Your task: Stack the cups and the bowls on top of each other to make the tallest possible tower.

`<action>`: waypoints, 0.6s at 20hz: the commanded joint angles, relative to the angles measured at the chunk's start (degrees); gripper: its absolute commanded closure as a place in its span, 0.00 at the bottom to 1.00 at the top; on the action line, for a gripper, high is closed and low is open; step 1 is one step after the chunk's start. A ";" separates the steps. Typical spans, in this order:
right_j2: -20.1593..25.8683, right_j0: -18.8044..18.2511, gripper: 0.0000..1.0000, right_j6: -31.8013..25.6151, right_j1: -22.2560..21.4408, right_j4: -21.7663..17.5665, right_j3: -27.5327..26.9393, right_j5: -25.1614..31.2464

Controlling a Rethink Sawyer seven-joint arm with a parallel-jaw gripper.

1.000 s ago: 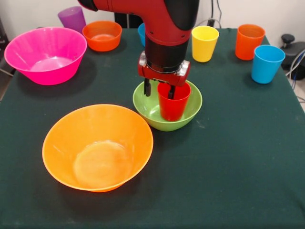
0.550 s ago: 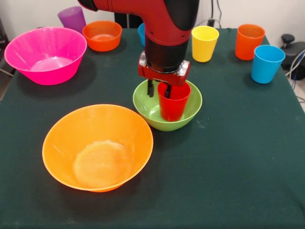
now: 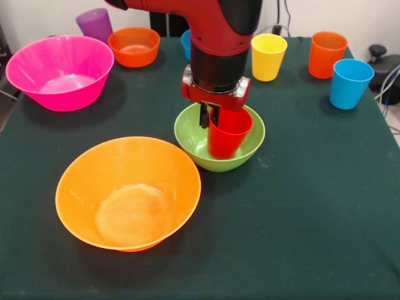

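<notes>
A red cup stands inside the lime green bowl at the table's middle, leaning a little to the right. My gripper comes straight down onto it and is shut on the red cup's left rim wall, one finger outside and one inside. The large yellow-orange bowl sits empty at the front left. At the back are the pink bowl, small orange bowl, purple cup, yellow cup, orange cup and light blue cup. The blue bowl is mostly hidden behind my arm.
The dark green tablecloth covers the whole table. A black object with cables lies beyond the table's right edge.
The fingers have drawn together from wide apart onto the red cup's left rim. The cup has tipped slightly to the right. The arm's place has hardly changed.
</notes>
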 commanded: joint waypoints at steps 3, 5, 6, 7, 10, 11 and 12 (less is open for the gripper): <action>5.17 -0.11 1.00 -5.82 1.47 -4.38 -0.34 -0.62; 5.05 -0.04 1.00 -5.80 1.39 -4.39 -0.37 -0.33; 5.06 -0.07 1.00 -5.77 1.33 -4.34 -0.28 -0.26; 5.15 -0.14 1.00 -5.78 1.21 -4.21 -0.14 -0.19; 5.43 0.00 1.00 -5.14 -2.13 -2.71 2.36 2.08; 5.40 0.24 1.00 -4.79 -3.85 -2.06 3.34 3.44; 5.34 0.45 1.00 -4.57 -5.59 -1.53 4.22 4.68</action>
